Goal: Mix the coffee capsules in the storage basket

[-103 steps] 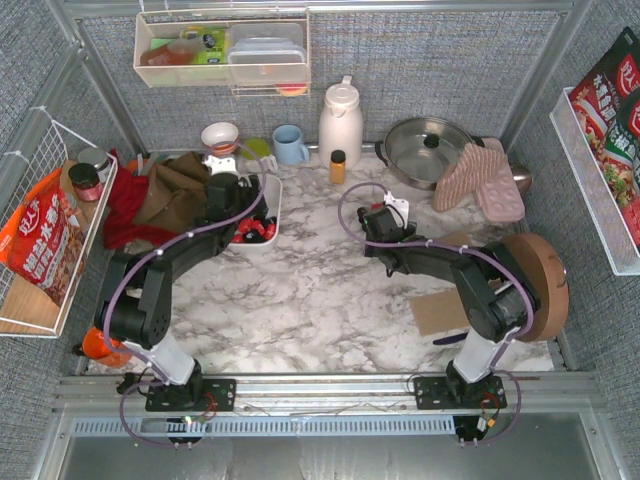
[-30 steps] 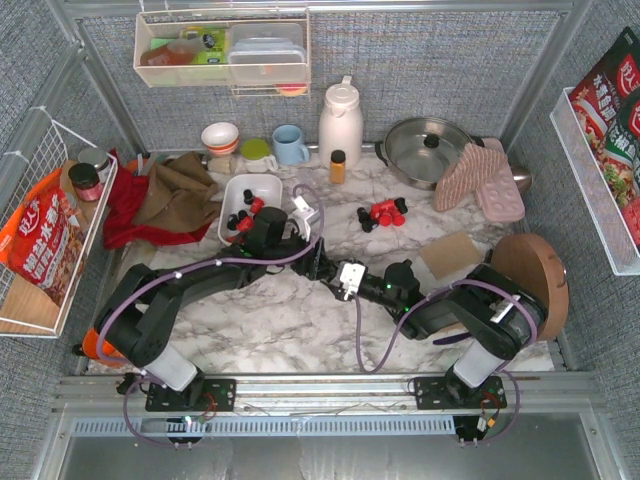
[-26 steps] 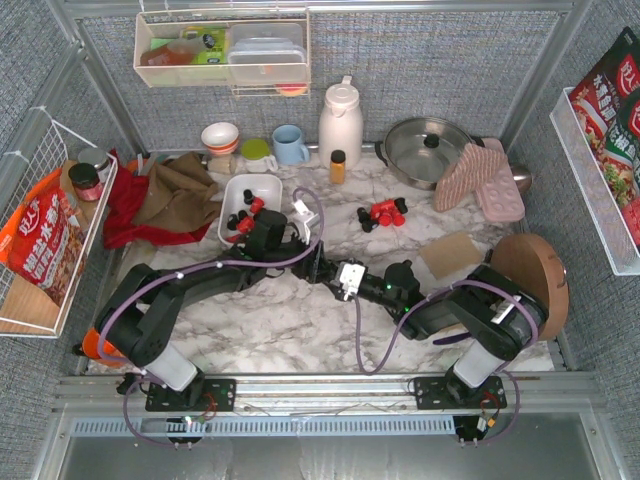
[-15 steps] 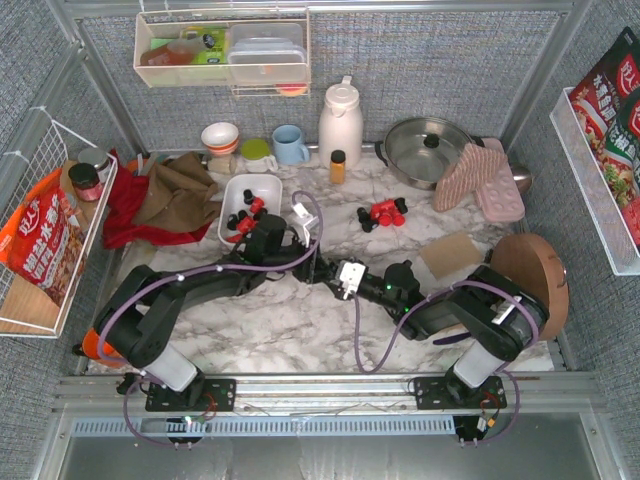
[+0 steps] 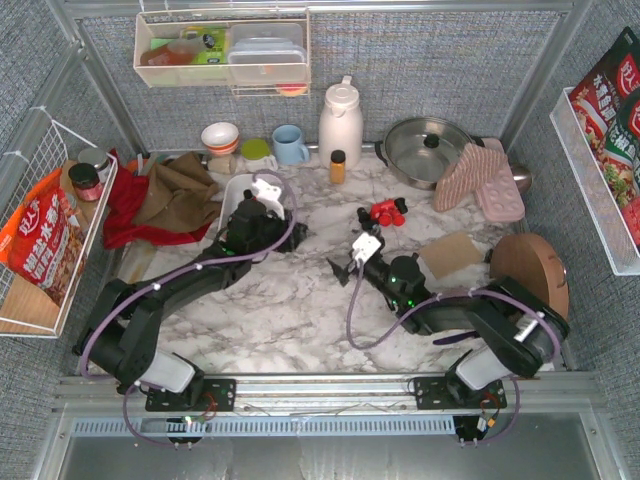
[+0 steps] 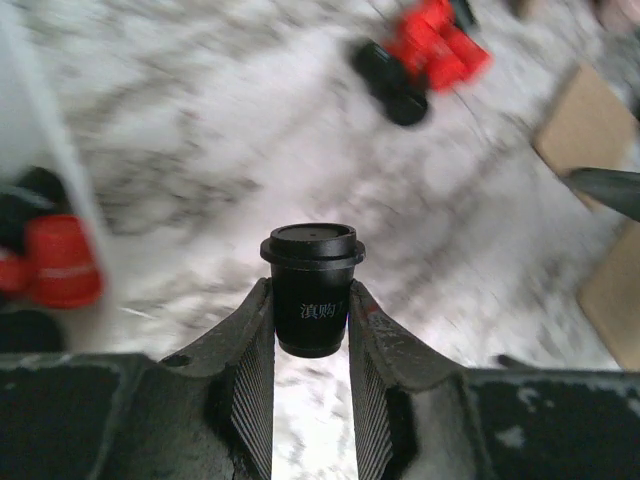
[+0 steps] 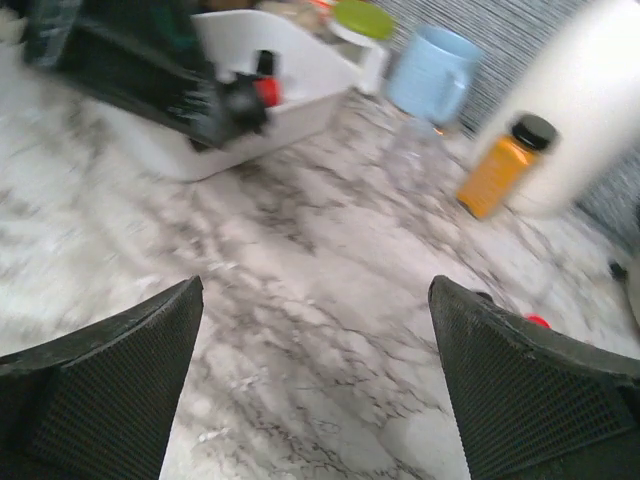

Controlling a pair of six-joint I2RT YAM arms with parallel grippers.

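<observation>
Transfer step. The left gripper [image 6: 311, 310], clamped on a black capsule [image 6: 311, 250], hangs beside the storage basket [image 5: 238, 187] towards the desk's far-left corner; next, probably a release over it. Mid-desk, the right gripper [image 7: 315, 370] is spread and empty, with loose capsules [image 5: 385, 211] beyond it towards the far edge.

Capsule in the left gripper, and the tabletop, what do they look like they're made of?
Capsule: probably moulded plastic, matte black, with a stepped rim and white printed characters on its side. Tabletop: white with grey veining and a slight sheen. It could be real marble or a printed laminate; the look leaves that open.
</observation>
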